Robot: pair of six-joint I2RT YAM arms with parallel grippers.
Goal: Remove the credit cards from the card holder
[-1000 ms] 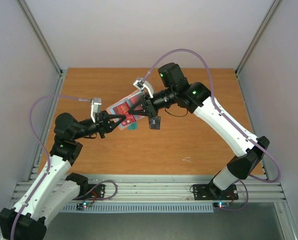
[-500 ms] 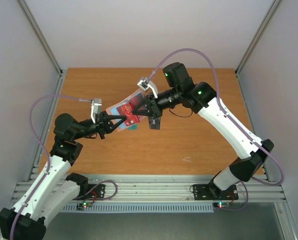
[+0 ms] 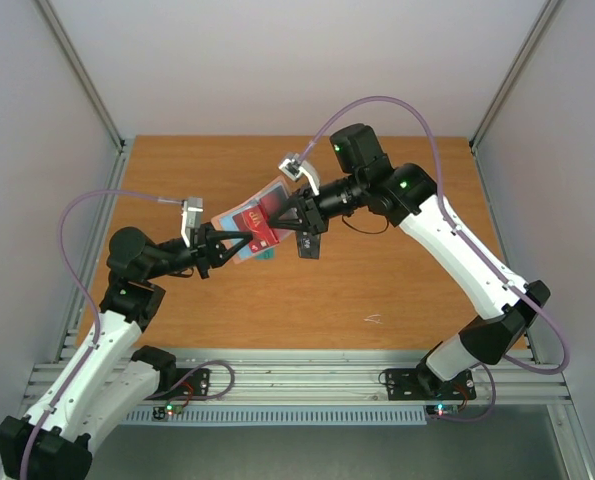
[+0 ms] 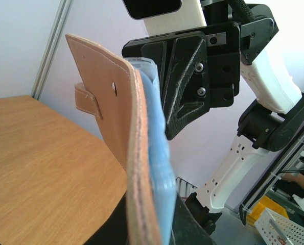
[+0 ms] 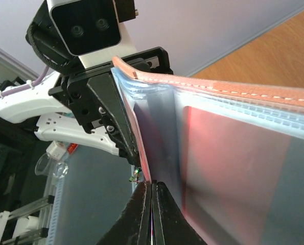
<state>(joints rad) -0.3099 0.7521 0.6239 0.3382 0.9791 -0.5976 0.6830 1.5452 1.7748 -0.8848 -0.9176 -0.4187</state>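
The left arm (image 3: 112, 345) and the right arm (image 3: 457, 255) were white with black joints. A thin purple cable (image 3: 77, 212) looped from each. The right gripper (image 3: 280, 223) was black with shiny screws (image 4: 202, 92).

card holder (image 4: 108, 112): I see tan-pink leather, pale stitching, light blue sleeves | red card (image 3: 245, 219) inside it | teal card (image 3: 264, 253) at its near edge | black card (image 3: 310, 246) right of it | my worktop (image 3: 397, 270): orange-brown woodgrain

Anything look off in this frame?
Card holder is off the table, tilted, pinched between left gripper and right gripper; its leather edge bows in the right wrist view. Red card sits inside a clear sleeve. Small pale scrap lies on the table near its front edge; can't identify it.
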